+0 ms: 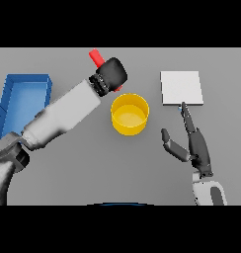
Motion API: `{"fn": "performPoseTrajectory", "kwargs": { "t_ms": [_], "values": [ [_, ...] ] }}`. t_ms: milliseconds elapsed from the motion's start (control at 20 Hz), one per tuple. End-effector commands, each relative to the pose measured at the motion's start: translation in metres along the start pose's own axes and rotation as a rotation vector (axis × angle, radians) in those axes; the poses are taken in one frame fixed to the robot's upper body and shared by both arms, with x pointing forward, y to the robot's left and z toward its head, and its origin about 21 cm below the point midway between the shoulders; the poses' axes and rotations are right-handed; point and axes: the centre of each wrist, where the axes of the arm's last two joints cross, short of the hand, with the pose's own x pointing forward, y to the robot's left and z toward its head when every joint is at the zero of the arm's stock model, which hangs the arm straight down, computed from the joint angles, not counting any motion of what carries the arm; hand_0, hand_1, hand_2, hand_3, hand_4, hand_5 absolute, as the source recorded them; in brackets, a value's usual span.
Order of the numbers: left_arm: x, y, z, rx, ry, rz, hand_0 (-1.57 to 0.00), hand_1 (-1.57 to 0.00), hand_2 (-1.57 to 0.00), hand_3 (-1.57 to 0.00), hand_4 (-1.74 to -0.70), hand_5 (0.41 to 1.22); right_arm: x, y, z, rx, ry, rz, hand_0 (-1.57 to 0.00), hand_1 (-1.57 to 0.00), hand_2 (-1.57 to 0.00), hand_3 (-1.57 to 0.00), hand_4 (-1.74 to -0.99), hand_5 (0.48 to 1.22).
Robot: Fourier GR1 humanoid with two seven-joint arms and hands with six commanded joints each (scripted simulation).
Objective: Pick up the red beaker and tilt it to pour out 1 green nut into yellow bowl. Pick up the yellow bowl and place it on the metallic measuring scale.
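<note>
Head view. Left hand (111, 74), dark and bunched into a fist, seen from the back in the upper middle of the frame, fingers curled round the small red beaker (96, 57). Beaker's upper end visible, poking out above and left of the fist, tilted toward the upper left, and a bit of red below the fist at its lower right; the rest hidden behind the hand. White and grey forearm running diagonally from the lower left edge up to that fist.

Just below and right of the fist, round yellow bowl (130, 114) upright on the grey table (93, 168), near the centre of the frame; inside looks plain yellow, contents not discernible. Hand close to the bowl's upper left rim, whether touching it unclear.

Flat, pale metallic square scale (181, 88) in the upper right, well apart from the bowl. Right hand (194, 143) in the lower right, fingers straight and spread, holding nothing; longest fingertip right at the scale's lower edge.

Blue rectangular open tray (23, 99) at the left edge, partly covered by the left forearm.
</note>
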Motion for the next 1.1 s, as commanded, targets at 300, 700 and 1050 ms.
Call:
{"fn": "performPoseTrajectory", "kwargs": {
  "t_ms": [300,700,1050],
  "values": [
    [0.023,0.004,-0.007,0.040,-0.006,-0.184,-1.57,-1.57,-1.57,-1.57,-1.74,1.221,-0.001,0.000,-0.002,-0.021,0.003,-0.012,0.00,0.00,0.00,0.00,-1.055,0.691],
    [0.036,0.029,-0.014,-0.027,-0.056,-0.486,-1.57,-1.57,-1.57,-1.57,-1.73,1.221,-0.001,0.001,-0.003,-0.031,-0.012,0.014,0.00,0.00,0.00,0.00,-1.061,0.671],
    [0.016,0.058,-0.014,0.001,-0.048,-0.545,-1.57,-1.57,-1.57,-1.57,-1.73,1.221,0.002,0.004,-0.005,-0.026,-0.018,0.018,0.00,0.00,0.00,0.00,-1.035,0.684]
  ]
}}
